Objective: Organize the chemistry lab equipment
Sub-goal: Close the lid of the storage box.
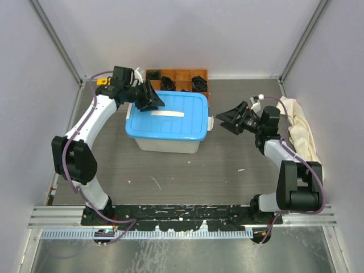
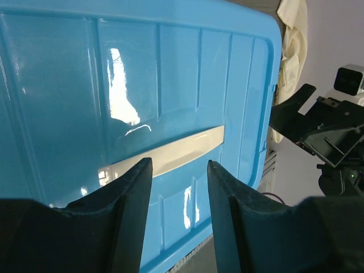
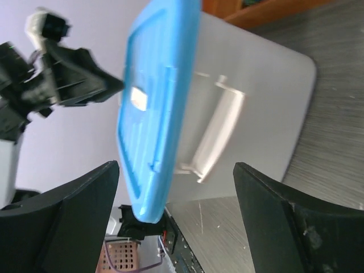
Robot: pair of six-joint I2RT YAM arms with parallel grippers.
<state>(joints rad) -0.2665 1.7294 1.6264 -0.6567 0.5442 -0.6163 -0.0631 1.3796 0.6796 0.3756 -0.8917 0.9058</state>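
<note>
Grey table (image 1: pixel 227 165) carries at centre frame a blue-lidded bin (image 1: pixel 170 116), long axis left-right, lab equipment unseen, probably inside; right gripper (image 1: pixel 223 121), jaws wide apart, faces its right-end latch (image 1: pixel 210 123); left gripper (image 1: pixel 154 101), part-open and empty, hovers over the lid's upper-left corner.

White arm shells (image 1: pixel 96 114), black joints (image 1: pixel 74 159), black claws (image 1: pixel 156 102) (image 1: pixel 223 122), seemingly purple cables (image 1: pixel 64 162)

A clear bin (image 1: pixel 168 145) with a blue lid (image 1: pixel 182 128) sits on the grey table (image 1: pixel 227 165). A wooden tray (image 1: pixel 176 75) stands just behind it, and a cream cloth (image 1: pixel 301 133) lies at the right wall.
</note>
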